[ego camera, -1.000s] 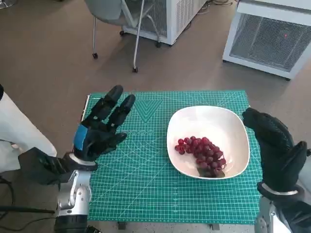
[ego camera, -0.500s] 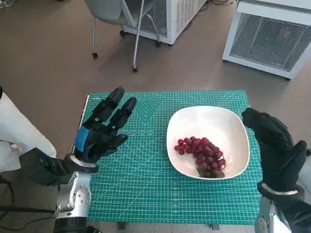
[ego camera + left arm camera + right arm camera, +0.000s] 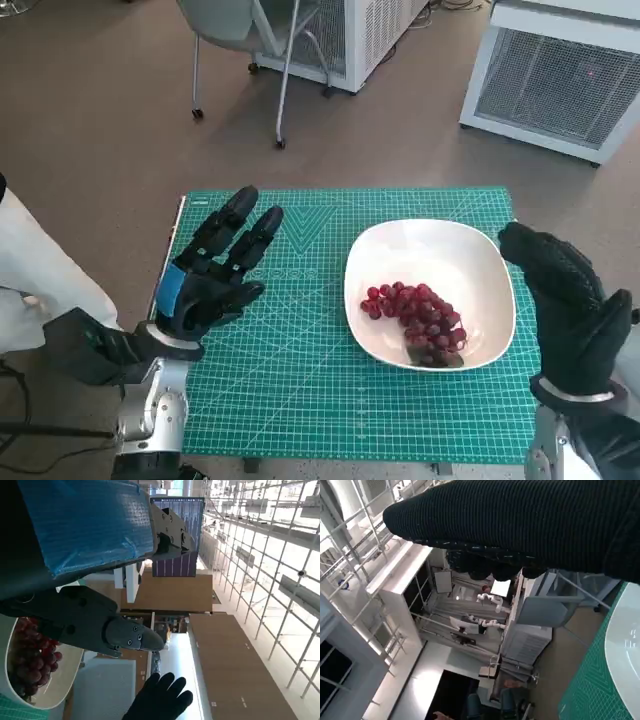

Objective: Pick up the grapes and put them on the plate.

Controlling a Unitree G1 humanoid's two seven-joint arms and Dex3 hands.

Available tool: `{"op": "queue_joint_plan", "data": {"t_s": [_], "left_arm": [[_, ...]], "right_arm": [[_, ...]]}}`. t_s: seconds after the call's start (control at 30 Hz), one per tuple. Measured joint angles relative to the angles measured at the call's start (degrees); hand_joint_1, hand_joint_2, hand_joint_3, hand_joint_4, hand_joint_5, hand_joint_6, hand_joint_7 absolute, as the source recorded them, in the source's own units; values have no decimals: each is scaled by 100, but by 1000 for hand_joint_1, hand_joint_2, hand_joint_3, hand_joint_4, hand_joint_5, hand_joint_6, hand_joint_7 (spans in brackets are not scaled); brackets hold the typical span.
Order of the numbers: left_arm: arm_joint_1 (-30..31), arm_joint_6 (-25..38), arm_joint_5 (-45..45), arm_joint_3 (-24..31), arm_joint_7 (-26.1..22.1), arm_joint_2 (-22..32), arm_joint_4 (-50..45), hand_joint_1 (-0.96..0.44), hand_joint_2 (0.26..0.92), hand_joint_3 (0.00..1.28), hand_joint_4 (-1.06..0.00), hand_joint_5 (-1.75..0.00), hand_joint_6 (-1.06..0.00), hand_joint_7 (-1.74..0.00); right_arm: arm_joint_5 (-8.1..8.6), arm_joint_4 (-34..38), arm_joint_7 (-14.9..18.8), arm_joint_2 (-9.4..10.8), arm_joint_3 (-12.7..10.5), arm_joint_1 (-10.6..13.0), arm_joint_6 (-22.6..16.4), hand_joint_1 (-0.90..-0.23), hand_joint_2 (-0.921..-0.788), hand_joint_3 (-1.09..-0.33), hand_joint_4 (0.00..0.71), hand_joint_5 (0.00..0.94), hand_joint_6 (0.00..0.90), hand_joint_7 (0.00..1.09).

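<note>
Above the left part of the green cutting mat (image 3: 300, 390), the left hand (image 3: 205, 275) hovers with fingers spread and nothing in its grasp. Right of centre, the grapes (image 3: 412, 312) lie in the white plate (image 3: 430, 245), the red cluster running diagonally from the plate's left side toward its near rim, where a darker end is hard to make out. At the table's right edge the gloved right hand (image 3: 565, 305) stands upright beside the plate, holding nothing; its fingers look loosely extended, partly hidden.
</note>
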Motion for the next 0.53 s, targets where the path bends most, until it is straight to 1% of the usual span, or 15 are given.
{"op": "queue_joint_plan", "data": {"t_s": [0.53], "left_arm": [[54, -1, -1, -33, -2, -55, -15, -440, 921, 119, -238, -4, -342, -62]], "right_arm": [[2, -31, 1, -6, 0, 14, 28, -488, -921, -523, 558, 2, 215, 633]]}}
